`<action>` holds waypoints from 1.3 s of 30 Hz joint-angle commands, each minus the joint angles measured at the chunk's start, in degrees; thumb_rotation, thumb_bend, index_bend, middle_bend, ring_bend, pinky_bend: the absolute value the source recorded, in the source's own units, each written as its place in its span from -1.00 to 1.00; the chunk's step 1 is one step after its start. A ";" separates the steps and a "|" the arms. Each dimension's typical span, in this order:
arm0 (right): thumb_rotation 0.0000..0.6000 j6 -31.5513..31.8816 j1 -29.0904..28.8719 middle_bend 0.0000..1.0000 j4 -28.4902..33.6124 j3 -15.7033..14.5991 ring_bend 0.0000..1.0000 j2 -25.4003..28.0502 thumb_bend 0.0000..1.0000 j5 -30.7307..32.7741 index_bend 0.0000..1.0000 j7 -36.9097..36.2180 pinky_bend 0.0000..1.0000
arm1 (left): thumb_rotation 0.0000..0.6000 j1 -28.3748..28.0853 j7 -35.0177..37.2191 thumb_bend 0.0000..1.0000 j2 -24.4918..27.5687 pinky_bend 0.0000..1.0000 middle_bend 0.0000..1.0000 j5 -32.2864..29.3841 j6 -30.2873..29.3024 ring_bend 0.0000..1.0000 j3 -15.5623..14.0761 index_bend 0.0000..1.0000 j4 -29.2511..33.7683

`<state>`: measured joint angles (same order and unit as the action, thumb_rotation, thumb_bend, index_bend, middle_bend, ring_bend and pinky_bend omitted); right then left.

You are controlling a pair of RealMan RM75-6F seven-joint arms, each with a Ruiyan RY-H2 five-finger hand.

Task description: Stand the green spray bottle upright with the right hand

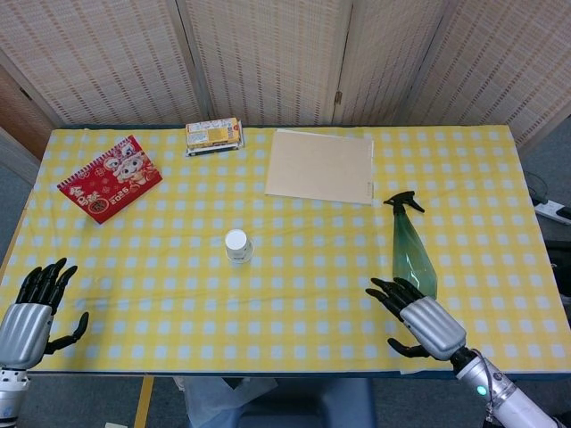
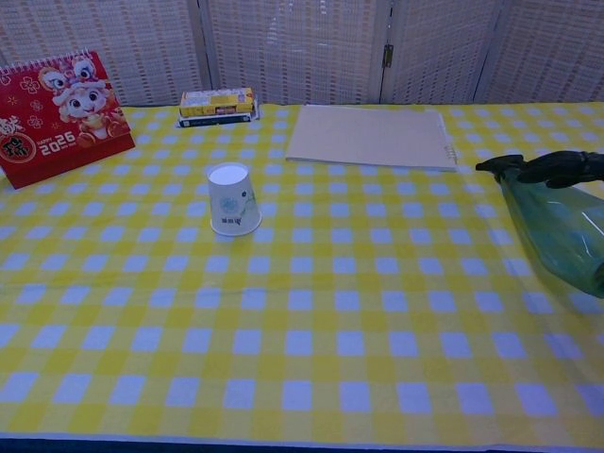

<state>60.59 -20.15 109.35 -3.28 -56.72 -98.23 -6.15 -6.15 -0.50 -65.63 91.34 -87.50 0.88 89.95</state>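
The green spray bottle [image 1: 411,242] lies on its side at the table's right, with its black nozzle pointing to the far edge. It also shows at the right edge of the chest view, green spray bottle [image 2: 559,229]. My right hand [image 1: 421,323] hovers at the bottle's base end with its fingers spread and nothing held. Its dark fingertips [image 2: 564,168] show above the bottle in the chest view. Whether they touch the bottle I cannot tell. My left hand [image 1: 30,309] stays open at the near left corner, far from the bottle.
A white paper cup [image 1: 237,245] stands upside down mid-table. A beige folder [image 1: 321,167] lies at the back centre, a small box [image 1: 214,135] to its left, and a red calendar [image 1: 110,177] at the far left. The checked tablecloth [image 1: 294,294] covers the table.
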 commanded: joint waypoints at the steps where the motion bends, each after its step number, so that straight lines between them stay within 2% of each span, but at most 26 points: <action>1: 1.00 -6.43 -3.78 -0.98 1.66 -0.17 -0.84 0.47 -0.25 4.77 -1.00 -4.87 -1.00 | 0.10 0.05 0.43 -0.03 0.15 -1.00 -1.00 0.08 -0.16 -1.00 0.00 -1.00 0.04; 8: 1.00 -12.19 -6.22 -0.97 -1.44 -0.38 -0.82 0.31 -0.25 9.93 -1.00 -11.81 -1.00 | 0.10 0.27 1.27 -0.03 0.46 -1.00 -1.00 0.49 -0.66 -1.00 -0.14 -1.00 -0.04; 14: 1.00 -12.55 -6.08 -0.97 -5.66 -0.81 -0.82 -0.48 -0.25 11.15 -1.00 -12.89 -1.00 | 0.11 0.15 1.07 -0.03 0.35 -1.00 -1.00 0.36 -0.41 -1.00 -0.08 -1.00 -0.05; 23: 1.00 -18.55 -7.81 -0.97 -10.16 -1.60 -0.83 1.42 -0.25 15.75 -1.00 -14.00 -1.00 | 0.10 0.12 0.69 -0.03 0.23 -1.00 -1.00 0.62 -0.34 -1.00 -0.23 -1.00 0.18; 27: 1.00 -20.15 -8.70 -0.97 -10.82 -1.21 -0.83 3.29 -0.25 17.80 -1.00 -12.51 -1.00 | 0.10 0.07 0.58 -0.03 0.22 -1.00 -1.00 0.69 -0.18 -1.00 -0.33 -1.00 0.18; 31: 1.00 -19.50 -8.69 -0.97 -10.01 -1.03 -0.82 5.69 -0.25 19.86 -1.00 -7.72 -1.00 | 0.11 0.12 0.70 -0.03 0.25 -1.00 -1.00 0.75 -0.36 -1.00 -0.31 -1.00 0.26; 39: 1.00 -22.44 -10.02 -0.98 -9.77 -1.04 -0.83 8.09 -0.25 29.56 -1.00 1.52 -1.00 | 0.10 0.11 0.30 -0.03 0.14 -1.00 -1.00 1.05 -0.37 -1.00 -0.44 -1.00 0.37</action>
<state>39.34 -29.47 99.92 -4.39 -49.28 -71.31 -7.04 -6.06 -0.17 -65.48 92.37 -87.84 0.46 90.30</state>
